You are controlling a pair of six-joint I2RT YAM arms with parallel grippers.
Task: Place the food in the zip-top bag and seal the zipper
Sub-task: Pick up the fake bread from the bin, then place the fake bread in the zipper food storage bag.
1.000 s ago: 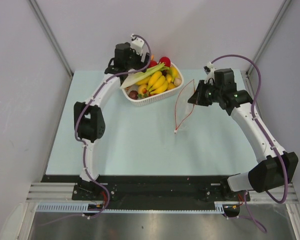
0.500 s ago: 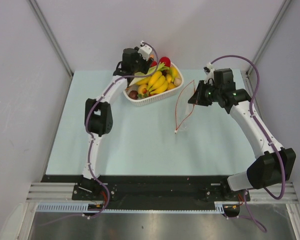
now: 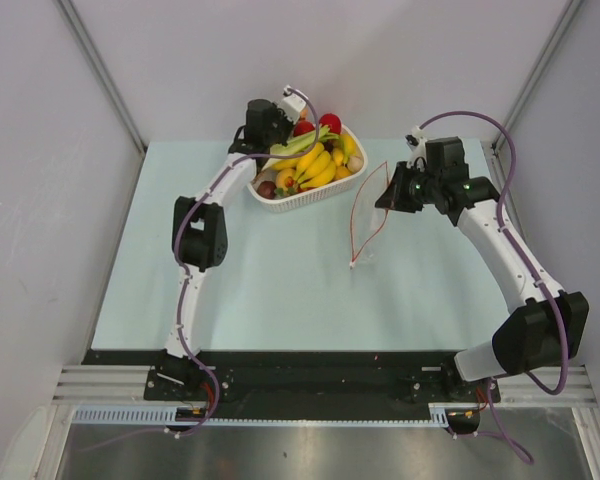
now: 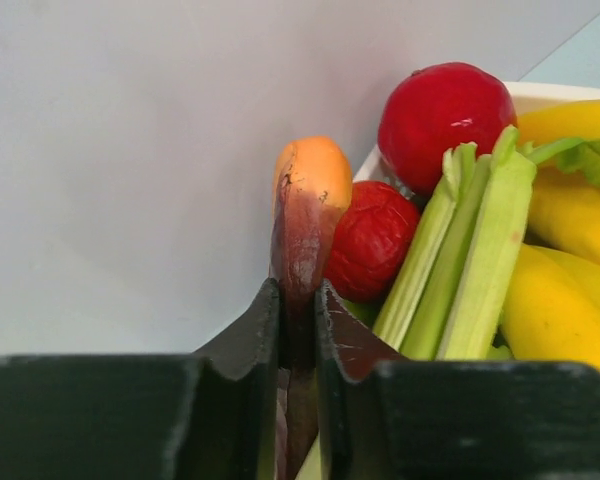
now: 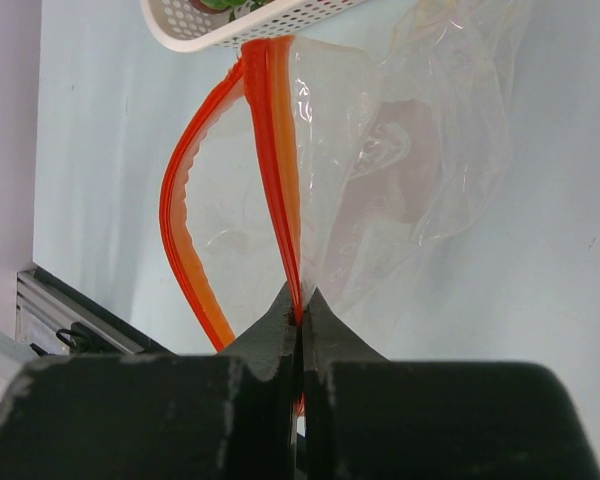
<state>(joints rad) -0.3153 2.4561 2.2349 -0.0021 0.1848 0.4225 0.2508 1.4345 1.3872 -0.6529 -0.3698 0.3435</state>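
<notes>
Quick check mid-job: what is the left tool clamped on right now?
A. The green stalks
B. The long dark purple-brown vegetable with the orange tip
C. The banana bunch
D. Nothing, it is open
B: in the left wrist view the left tool is shut on the dark purple-brown vegetable, whose orange tip sticks out beyond the fingertips. The green stalks and bananas lie off to the side, outside the jaws.

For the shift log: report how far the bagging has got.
Done: the right gripper pinches the zipper strip, holding the bag open. In hand: the left gripper is shut on a dark vegetable at the basket. Left: nothing shows inside the bag; everything must go in, then sealing.
</notes>
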